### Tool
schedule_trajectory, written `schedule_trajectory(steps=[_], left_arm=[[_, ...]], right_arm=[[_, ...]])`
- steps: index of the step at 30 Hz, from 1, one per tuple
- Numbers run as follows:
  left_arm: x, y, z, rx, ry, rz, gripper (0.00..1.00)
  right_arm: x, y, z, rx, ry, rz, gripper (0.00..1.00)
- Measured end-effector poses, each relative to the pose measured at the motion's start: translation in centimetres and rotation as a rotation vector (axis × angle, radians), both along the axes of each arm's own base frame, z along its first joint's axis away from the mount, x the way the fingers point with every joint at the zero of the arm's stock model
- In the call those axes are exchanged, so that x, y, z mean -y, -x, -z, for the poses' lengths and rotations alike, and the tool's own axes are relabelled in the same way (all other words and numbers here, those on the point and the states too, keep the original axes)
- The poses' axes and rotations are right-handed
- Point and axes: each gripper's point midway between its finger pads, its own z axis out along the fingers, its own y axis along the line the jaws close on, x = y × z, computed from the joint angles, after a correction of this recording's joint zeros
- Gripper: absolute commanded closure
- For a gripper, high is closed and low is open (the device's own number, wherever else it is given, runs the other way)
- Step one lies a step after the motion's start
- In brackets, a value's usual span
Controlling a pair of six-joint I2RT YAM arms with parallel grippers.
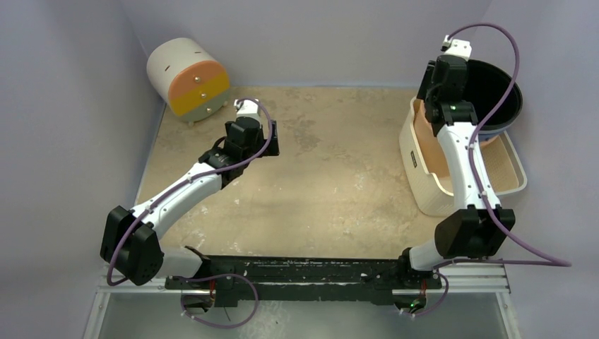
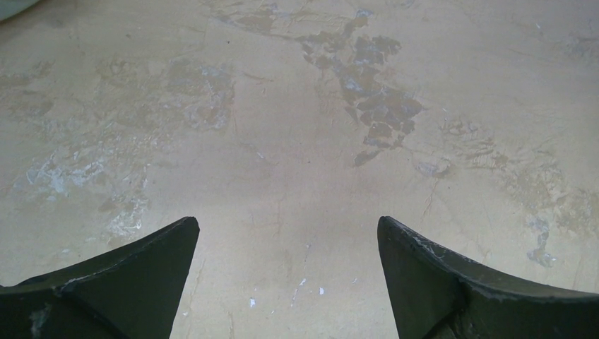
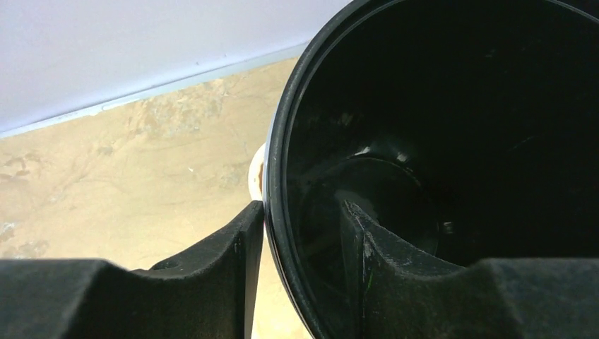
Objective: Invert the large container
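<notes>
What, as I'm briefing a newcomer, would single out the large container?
On the table, far right, sits a cream basket. The large container is the round black pot at its far end, the right gripper astride its rim; basket and far-left drum are pale.

The large container (image 3: 459, 141) is cut off (top, right, bottom) in the right wrist view.

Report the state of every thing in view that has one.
Large black container: upright, mouth up, resting in the basket's far end.
White basket: upright, holding the container.
Round canister: on its side, untouched.
Left gripper: open, empty, hovering.
Right gripper: open, astride the container's rim, one finger inside, one outside.
</notes>
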Motion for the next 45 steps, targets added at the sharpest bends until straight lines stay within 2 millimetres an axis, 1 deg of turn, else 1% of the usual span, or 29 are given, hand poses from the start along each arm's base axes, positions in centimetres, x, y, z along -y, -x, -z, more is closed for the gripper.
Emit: schedule_trajectory(steps=[5,8,12,17,27,32,34,37,40,42,45], left_arm=[[0.0,0.2,0.3,-0.008,-0.006,0.001,0.06],[0.0,0.2,0.4,-0.009,-0.007,0.003,0.06],[0.2,0.3,0.4,-0.009,-0.007,0.007,0.06],[0.2,0.3,0.4,-0.009,-0.007,0.008,0.06],[0.4,0.4,0.5,-0.012,-0.01,0.013,0.06],[0.4,0.4,0.5,-0.012,-0.011,0.012,0.06],[0.4,0.4,0.6,-0.012,-0.012,0.012,0.06],[0.3,0.4,0.7,-0.014,-0.014,0.011,0.06],[0.3,0.4,0.7,-0.014,-0.016,0.008,0.06],[0.4,0.4,0.7,-0.013,-0.017,0.008,0.06],[0.4,0.4,0.7,-0.013,-0.017,0.01,0.06]], right_arm=[[0.1,0.1,-0.2,0.022,-0.021,-0.02,0.55],[0.2,0.3,-0.6,0.032,-0.029,-0.025,0.51],[0.3,0.7,-1.4,0.052,-0.031,-0.027,0.48],[0.9,1.0,-2.3,0.076,-0.028,-0.014,0.48],[0.7,0.9,-2.3,0.078,-0.039,-0.026,0.48],[0.4,0.3,-1.9,0.079,-0.052,-0.05,0.47],[0.3,-0.1,-1.5,0.075,-0.055,-0.056,0.51],[0.2,-0.5,-0.4,0.055,-0.066,-0.061,0.6],[0.0,-0.6,-0.1,0.056,-0.075,-0.068,0.62],[-0.1,-0.7,-0.2,0.06,-0.077,-0.071,0.61],[0.0,-0.7,-0.2,0.062,-0.077,-0.07,0.52]])
